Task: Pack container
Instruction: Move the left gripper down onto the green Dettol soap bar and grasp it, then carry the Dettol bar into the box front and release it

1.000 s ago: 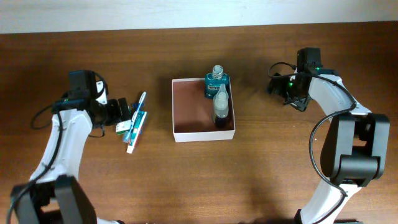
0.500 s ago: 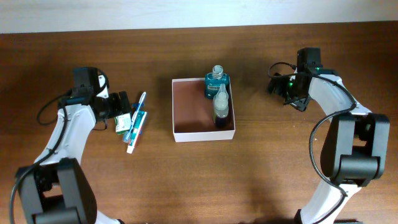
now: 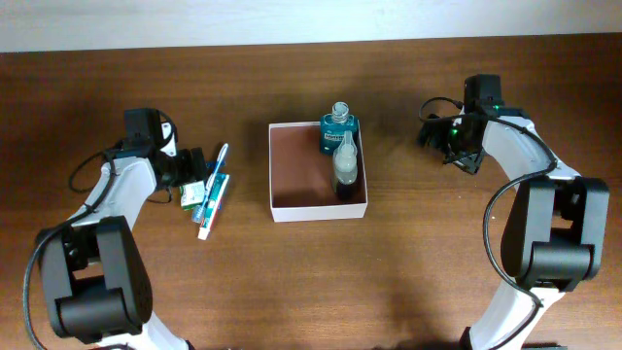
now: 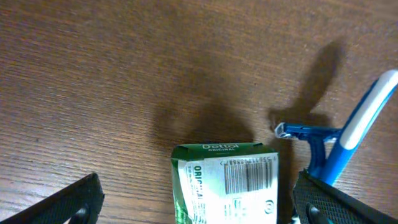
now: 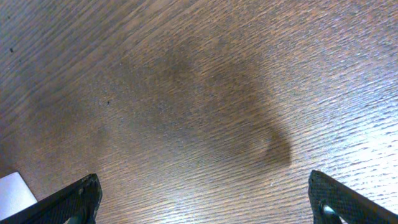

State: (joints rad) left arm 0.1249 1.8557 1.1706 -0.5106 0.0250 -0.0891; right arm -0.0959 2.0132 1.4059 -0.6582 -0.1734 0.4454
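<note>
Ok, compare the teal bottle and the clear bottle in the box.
The teal bottle is blue-green and squat; the clear bottle is pale and slimmer. The teal one is at the far wall, the clear one nearer. Both are inside the container, along its right wall.

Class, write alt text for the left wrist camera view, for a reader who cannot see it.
A green and white Dettol packet lies on the brown wooden table at bottom centre, framed by the open fingers of the left gripper. Just right of it lies a blue and white toothbrush, angled toward the upper right corner, over a blue razor.
</note>
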